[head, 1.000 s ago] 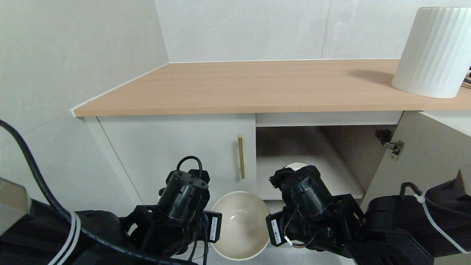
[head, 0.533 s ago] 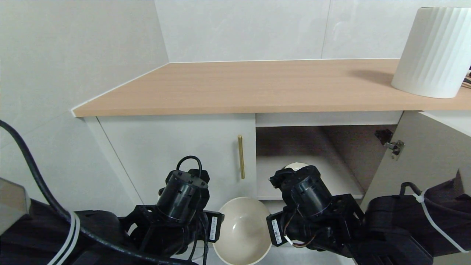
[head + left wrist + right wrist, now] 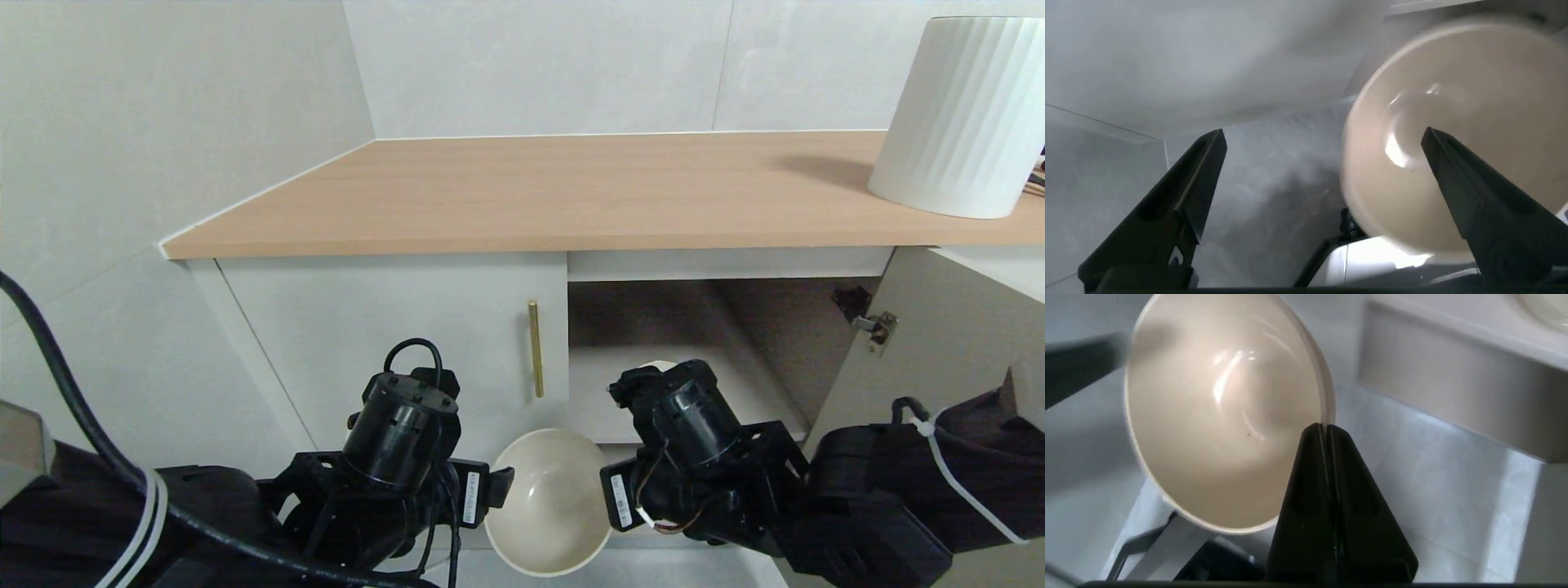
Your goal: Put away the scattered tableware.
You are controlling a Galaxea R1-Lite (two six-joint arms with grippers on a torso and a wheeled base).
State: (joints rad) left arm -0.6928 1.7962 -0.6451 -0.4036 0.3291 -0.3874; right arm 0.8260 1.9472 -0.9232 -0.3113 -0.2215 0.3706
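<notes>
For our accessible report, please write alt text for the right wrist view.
The black fingers of the right gripper are shut on the rim of a glossy cream round bowl, held over a pale floor. A white cabinet shelf lies beyond it.

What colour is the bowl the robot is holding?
Plain creamy white, no pattern. The bowl shows best in the right wrist view.

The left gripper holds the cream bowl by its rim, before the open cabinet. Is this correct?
No. The right gripper holds the bowl by its rim, before the open cabinet; the right wrist view shows it.
</notes>
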